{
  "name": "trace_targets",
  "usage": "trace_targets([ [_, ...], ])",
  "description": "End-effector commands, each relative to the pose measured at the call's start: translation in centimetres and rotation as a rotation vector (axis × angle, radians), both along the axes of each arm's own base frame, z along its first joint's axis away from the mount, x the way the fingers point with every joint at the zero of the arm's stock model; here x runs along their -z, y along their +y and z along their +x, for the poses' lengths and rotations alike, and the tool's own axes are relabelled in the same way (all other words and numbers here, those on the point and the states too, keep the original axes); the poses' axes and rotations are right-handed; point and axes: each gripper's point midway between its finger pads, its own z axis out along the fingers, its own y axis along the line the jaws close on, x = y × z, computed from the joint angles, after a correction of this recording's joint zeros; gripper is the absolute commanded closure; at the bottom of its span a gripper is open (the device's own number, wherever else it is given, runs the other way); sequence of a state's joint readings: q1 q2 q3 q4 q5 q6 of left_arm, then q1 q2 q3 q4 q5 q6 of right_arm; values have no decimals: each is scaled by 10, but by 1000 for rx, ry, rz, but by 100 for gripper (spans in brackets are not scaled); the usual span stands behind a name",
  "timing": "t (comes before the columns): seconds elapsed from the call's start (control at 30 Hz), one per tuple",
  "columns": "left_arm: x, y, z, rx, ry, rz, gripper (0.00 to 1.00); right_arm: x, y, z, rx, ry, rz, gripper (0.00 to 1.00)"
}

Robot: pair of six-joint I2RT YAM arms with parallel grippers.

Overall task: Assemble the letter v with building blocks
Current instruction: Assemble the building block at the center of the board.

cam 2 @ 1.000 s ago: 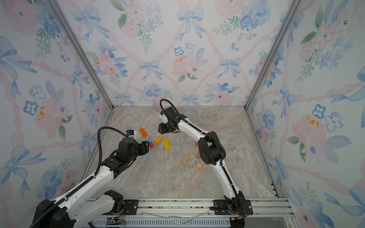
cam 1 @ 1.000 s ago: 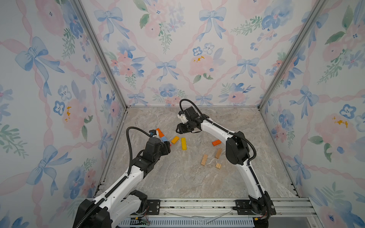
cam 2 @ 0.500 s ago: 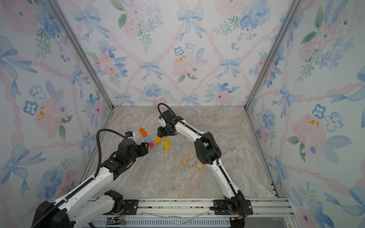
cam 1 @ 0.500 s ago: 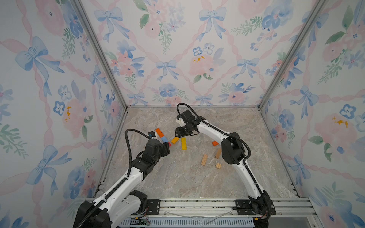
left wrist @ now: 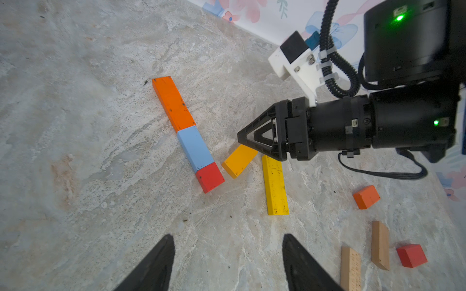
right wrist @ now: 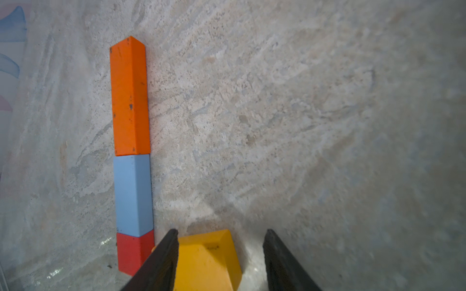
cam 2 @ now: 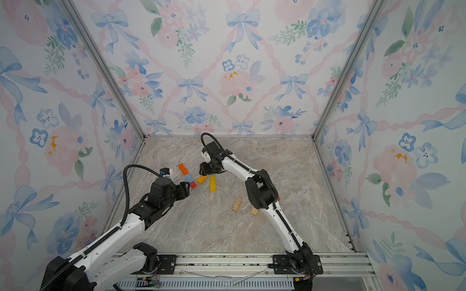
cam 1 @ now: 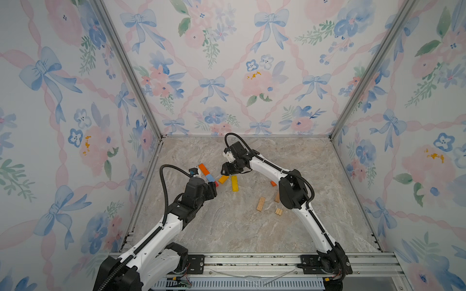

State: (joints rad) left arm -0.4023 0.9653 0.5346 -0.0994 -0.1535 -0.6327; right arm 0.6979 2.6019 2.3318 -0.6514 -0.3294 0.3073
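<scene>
Building blocks lie scattered on the beige marbled tabletop [cam 1: 227, 226]. In both top views a long orange wooden brick [cam 1: 203, 168], a light blue brick [cam 1: 210, 178] and a short red brick [cam 1: 216, 184] sit end to end in one slanted line, touching. Just beside the red end lies a short amber-yellow brick [cam 1: 223, 179], and next to it a long yellow brick [cam 1: 234, 183]. Nearer the right arm's elbow are a small orange block [cam 1: 273, 183] and three plain tan pieces [cam 1: 261, 204]. The left gripper [cam 1: 213, 189] hovers close to the short red brick. The right gripper [cam 1: 225, 172] hangs over the far end of the short amber-yellow brick.

In the left wrist view, the left gripper [left wrist: 227, 262] has its two black fingers [left wrist: 156, 264] spread wide with only bare table between them, holding nothing. Ahead, the short amber-yellow brick [left wrist: 239, 161] angles away from the short red brick [left wrist: 209, 176] across a small gap, with the right gripper [left wrist: 243, 138] down at its other end. A red cube [left wrist: 411, 255] sits beside two of the plain tan pieces.

In the right wrist view, the right gripper [right wrist: 221, 234] straddles the short amber-yellow brick [right wrist: 206, 262], which lies flat on the table. One finger [right wrist: 161, 262] is against its side. The other stands off, with a strip of table showing between, so the jaws are parted and not clamped. The three-colour line runs alongside.
</scene>
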Motion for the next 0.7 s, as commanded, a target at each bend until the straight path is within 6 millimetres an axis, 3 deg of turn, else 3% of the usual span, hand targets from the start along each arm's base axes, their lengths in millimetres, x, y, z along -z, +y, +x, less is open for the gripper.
trace_targets([
  [0.0, 4, 8, -2, -29, 3, 9, 30, 0, 8, -5, -7, 19, 15, 43],
  [0.67, 13, 10, -3, -43, 31, 10, 29, 5, 3, -19, 1, 43, -2, 45],
])
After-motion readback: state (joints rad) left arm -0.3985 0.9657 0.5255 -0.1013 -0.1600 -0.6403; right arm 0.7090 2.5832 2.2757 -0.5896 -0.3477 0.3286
